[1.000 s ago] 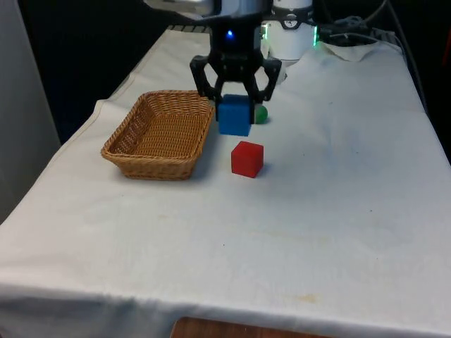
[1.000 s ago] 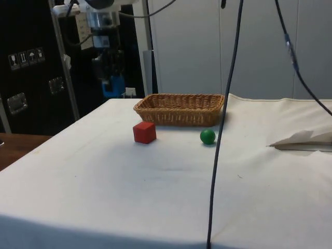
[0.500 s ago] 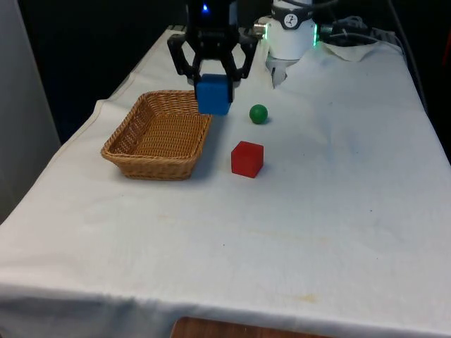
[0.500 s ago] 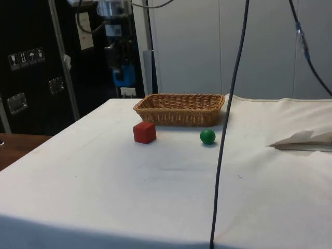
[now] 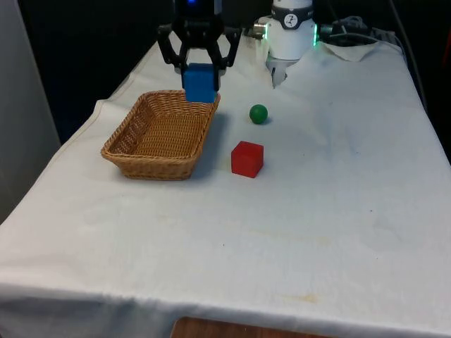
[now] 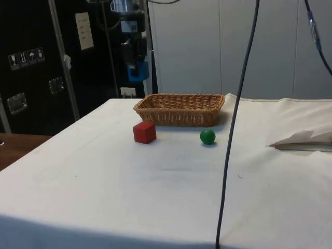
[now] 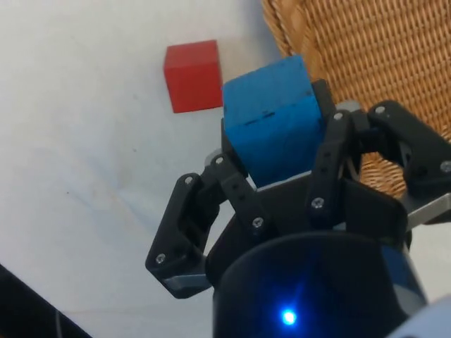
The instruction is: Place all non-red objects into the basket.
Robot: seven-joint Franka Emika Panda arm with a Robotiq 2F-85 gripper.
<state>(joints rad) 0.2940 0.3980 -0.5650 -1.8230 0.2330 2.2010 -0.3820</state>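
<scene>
**Blue cube up in the air, basket next**

You've got the solid blue cube (image 5: 200, 82) clamped between the fingers of the black two-finger gripper (image 5: 199, 65), well off the cloth. From the front it hangs about over the far corner of the woven wicker basket (image 5: 158, 134), on the front view's right; from the side it's high above the basket's end nearest the small red cube (image 5: 247, 158). In the wrist view the blue cube sits right at the wicker rim, so you're prob. not fully over the middle yet.

Progress: nothing's in the basket so far, as far as I can see. Blue cube's mid-carry, not dropped. The little green ball (image 5: 258, 113) sits on the white cloth, between basket and robot base approx., so that's left to do. Red cube stays put, near the basket, apart from it.
</scene>
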